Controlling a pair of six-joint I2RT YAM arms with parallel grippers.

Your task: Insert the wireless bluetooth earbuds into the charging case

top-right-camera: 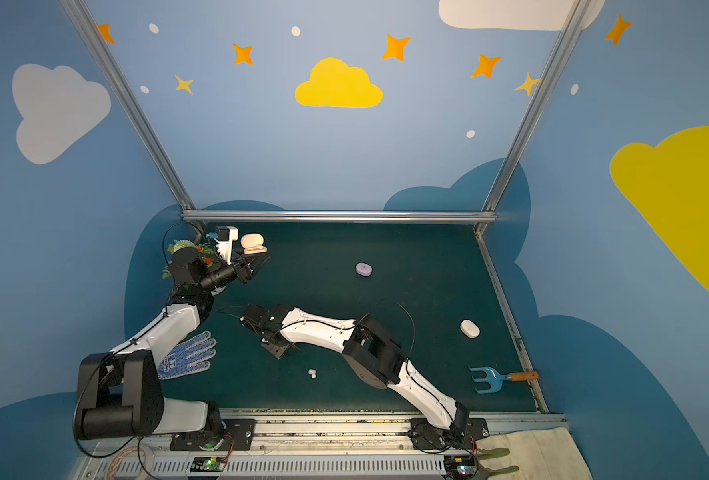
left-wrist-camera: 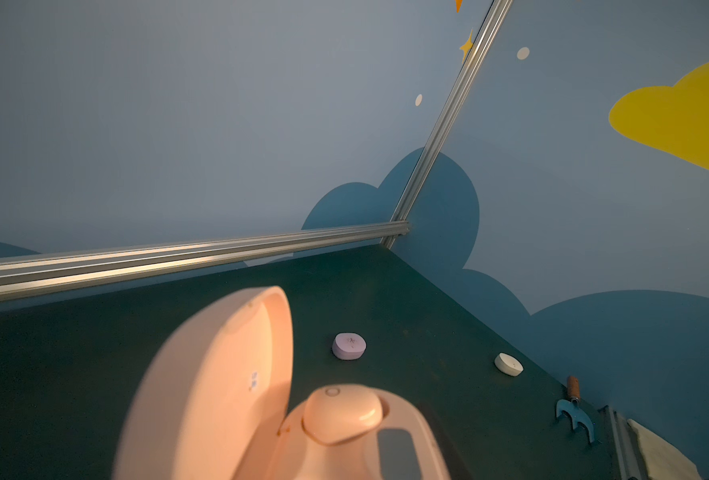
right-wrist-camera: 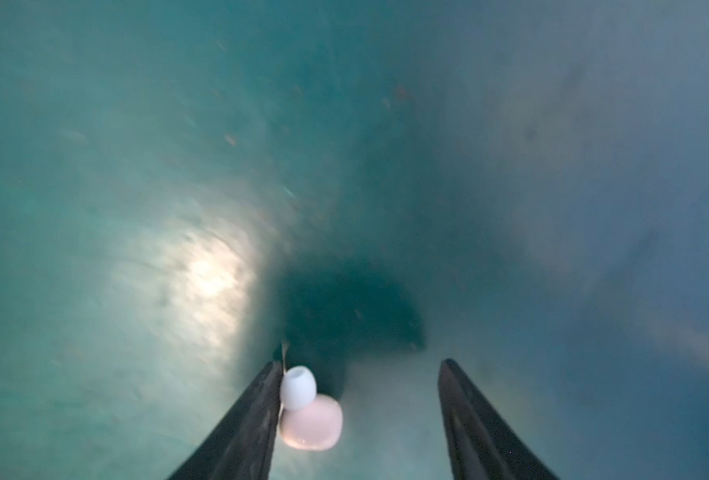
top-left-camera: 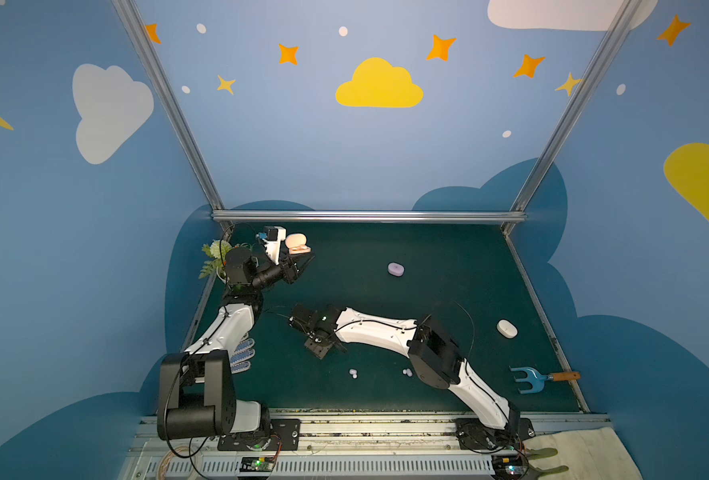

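Both top views show the dark green mat from the front rail back. Nearest the rail, pale earbuds lie loose on the mat. A second pale cluster sits just beside the elbow of the right arm in a top view. A blue hand fork with a wooden handle lies by the right edge. A dotted glove lies at the left, partly under the left arm.

A little further back the right gripper is over the middle-left of the mat. The right wrist view shows its two black fingers standing well apart, gripping nothing. A peach-pink earbud with a white tip rests against the inner face of one finger, clear of the other. That view is blurred, so whether the bud lies on the mat I cannot tell.

Beyond, a closed white case sits toward the right edge and a closed lavender case near the middle.

At the far left corner the left gripper has its fingers apart, holding the pink charging case, whose lid stands open. The left wrist view shows one seated earbud in the case's base. A potted plant stands beside the left arm.
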